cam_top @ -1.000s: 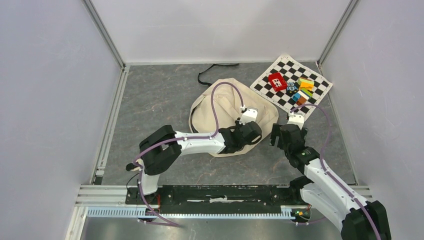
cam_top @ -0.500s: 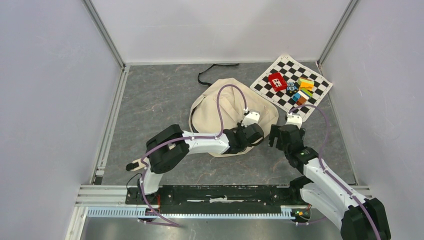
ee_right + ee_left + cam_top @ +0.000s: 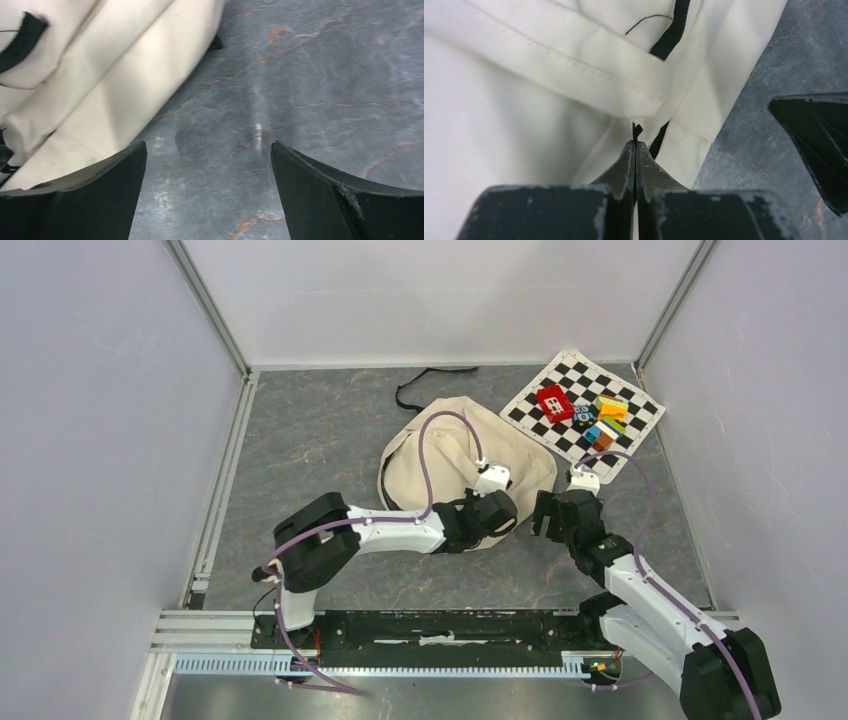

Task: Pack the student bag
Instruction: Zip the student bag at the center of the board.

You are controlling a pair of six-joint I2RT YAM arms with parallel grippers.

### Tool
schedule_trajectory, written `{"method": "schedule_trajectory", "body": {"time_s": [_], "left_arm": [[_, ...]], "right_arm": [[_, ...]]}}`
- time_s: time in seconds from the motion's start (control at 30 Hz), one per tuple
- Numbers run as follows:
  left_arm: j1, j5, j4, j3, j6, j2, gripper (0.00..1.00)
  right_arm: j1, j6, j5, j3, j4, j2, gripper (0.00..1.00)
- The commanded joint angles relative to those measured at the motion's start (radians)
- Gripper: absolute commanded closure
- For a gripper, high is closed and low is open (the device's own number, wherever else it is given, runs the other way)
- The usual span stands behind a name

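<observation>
The student bag (image 3: 440, 455) is a cream canvas backpack lying crumpled on the grey floor in the middle. My left gripper (image 3: 500, 515) is at the bag's near right edge. In the left wrist view my left gripper (image 3: 635, 145) is shut on a small black tab (image 3: 637, 131) at a seam of the bag (image 3: 524, 100). My right gripper (image 3: 547, 518) is open and empty, just right of the bag and low over the floor. In the right wrist view my right gripper (image 3: 207, 150) has the bag (image 3: 100, 75) by its left finger. One right finger (image 3: 814, 135) shows in the left wrist view.
A checkerboard mat (image 3: 530, 405) lies at the back right with a red toy (image 3: 554, 402) and several colourful blocks (image 3: 603, 420) on it. A black strap (image 3: 430, 380) trails behind the bag. Walls and metal rails close in the floor on three sides.
The right gripper has shifted slightly to the left. The left has just shut at the bag's edge, and the right has come closer to the bag, still open.
</observation>
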Motion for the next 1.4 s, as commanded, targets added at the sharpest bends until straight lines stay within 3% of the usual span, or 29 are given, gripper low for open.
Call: {"method": "schedule_trajectory", "body": {"time_s": [0.0, 0.27, 0.7, 0.97, 1.03, 1.17, 1.37], "left_arm": [[-0.010, 0.007, 0.082, -0.069, -0.069, -0.112, 0.98], [-0.012, 0.010, 0.117, -0.177, -0.106, -0.195, 0.98], [-0.016, 0.015, 0.172, -0.226, -0.106, -0.246, 0.98], [-0.016, 0.028, 0.207, -0.249, -0.092, -0.271, 0.98], [-0.015, 0.030, 0.214, -0.258, -0.092, -0.280, 0.98], [-0.015, -0.017, 0.207, -0.284, -0.066, -0.324, 0.98], [-0.015, -0.105, 0.251, -0.428, -0.011, -0.504, 0.98]], "right_arm": [[-0.004, 0.091, -0.122, -0.002, 0.117, 0.018, 0.02], [-0.017, 0.333, -0.277, -0.067, 0.292, 0.058, 0.02], [-0.031, 0.480, -0.304, -0.142, 0.466, 0.144, 0.20], [-0.033, 0.489, -0.355, -0.153, 0.628, 0.292, 0.45], [-0.033, 0.486, -0.340, -0.151, 0.650, 0.307, 0.57], [-0.044, 0.473, -0.278, -0.135, 0.653, 0.296, 0.97], [-0.076, 0.471, -0.180, -0.082, 0.554, 0.264, 1.00]]}}
